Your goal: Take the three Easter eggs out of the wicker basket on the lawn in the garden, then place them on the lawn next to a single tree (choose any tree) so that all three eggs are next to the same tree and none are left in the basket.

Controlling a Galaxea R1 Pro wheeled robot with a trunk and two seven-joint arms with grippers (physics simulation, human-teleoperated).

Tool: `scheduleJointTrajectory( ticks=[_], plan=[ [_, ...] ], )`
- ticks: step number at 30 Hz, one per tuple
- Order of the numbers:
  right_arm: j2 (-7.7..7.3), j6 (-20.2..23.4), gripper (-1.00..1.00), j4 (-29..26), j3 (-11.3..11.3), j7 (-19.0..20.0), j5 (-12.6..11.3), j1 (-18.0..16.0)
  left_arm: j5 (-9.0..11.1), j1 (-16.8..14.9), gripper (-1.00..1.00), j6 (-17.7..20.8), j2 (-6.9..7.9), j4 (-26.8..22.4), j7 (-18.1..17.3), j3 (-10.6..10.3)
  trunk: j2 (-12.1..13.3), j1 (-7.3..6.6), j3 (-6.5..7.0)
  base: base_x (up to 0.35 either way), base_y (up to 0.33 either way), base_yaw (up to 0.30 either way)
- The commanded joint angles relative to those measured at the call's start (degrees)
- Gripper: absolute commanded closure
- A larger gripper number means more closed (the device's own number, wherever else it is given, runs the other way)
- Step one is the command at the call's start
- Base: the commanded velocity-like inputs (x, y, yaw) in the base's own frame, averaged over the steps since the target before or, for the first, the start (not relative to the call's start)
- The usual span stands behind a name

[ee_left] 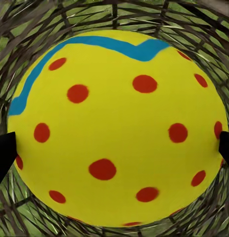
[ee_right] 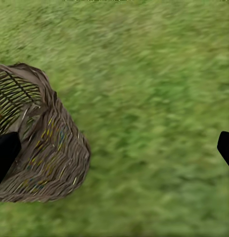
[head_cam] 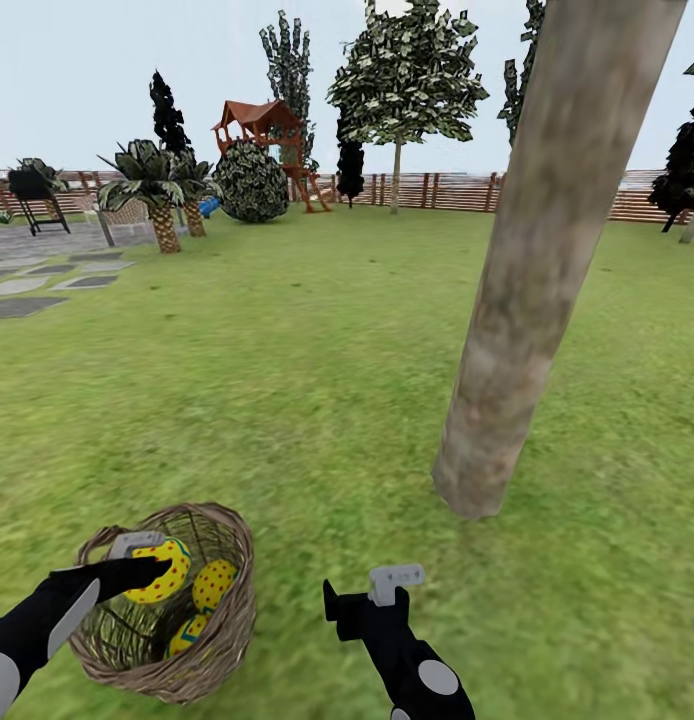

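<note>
The left gripper is reaching into the wicker basket on the lawn, its jaws sitting on either side of the top egg, apparently touching it; whether they are gripping firmly I cannot tell. Two more eggs are lying below it in the basket. The basket is upright, but a lift could drag it over or let the smooth egg slip back. The right gripper is hovering over the grass with its jaws wide and empty, near the tree.
</note>
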Motion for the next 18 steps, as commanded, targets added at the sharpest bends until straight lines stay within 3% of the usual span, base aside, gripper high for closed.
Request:
scheduleJointTrajectory(
  ticks=[1,18],
  plan=[
    [0.00,0.2,-1.00,-0.1,0.1,-0.6,-0.6,0.0,0.3,0.0,1.00,0.3,0.07,-0.1,0.0,-0.3,0.4,-0.23,0.13,0.000,0.000,0.000],
    [0.04,0.2,-1.00,-0.1,0.2,-0.6,-0.7,0.0,0.4,0.0,1.00,8.4,0.35,-2.4,0.0,0.4,7.2,-3.97,3.18,0.000,0.000,0.000]
  ],
)
